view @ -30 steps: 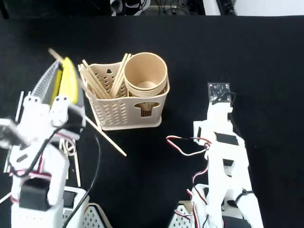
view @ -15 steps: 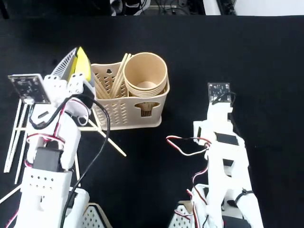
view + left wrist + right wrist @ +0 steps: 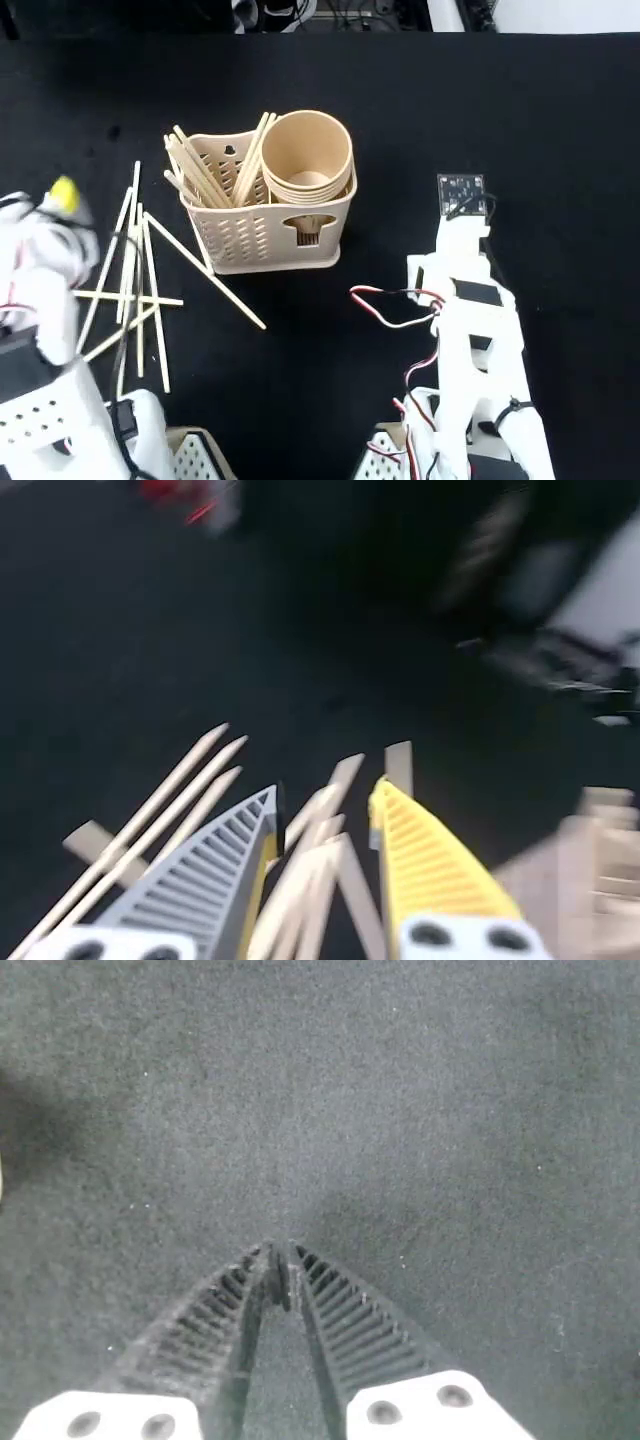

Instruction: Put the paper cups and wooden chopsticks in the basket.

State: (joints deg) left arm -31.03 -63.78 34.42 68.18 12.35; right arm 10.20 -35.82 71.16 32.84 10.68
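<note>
Gaping apart, the left pincer [image 3: 325, 792] is held over the loose wooden chopsticks [image 3: 135, 270], which are scattered near the left edge of the tabletop [image 3: 500, 100], just beside the basket [image 3: 265, 245]. No stick is seen clamped. The right pincer [image 3: 280, 1260] is closed above bare tabletop. The paper cups [image 3: 305, 150] are stacked inside the basket, with other chopsticks [image 3: 200, 170] stood beside them. Gathering loose sticks is judged the step in hand. Next, the jaws must be lowered around one stick and closed.
</note>
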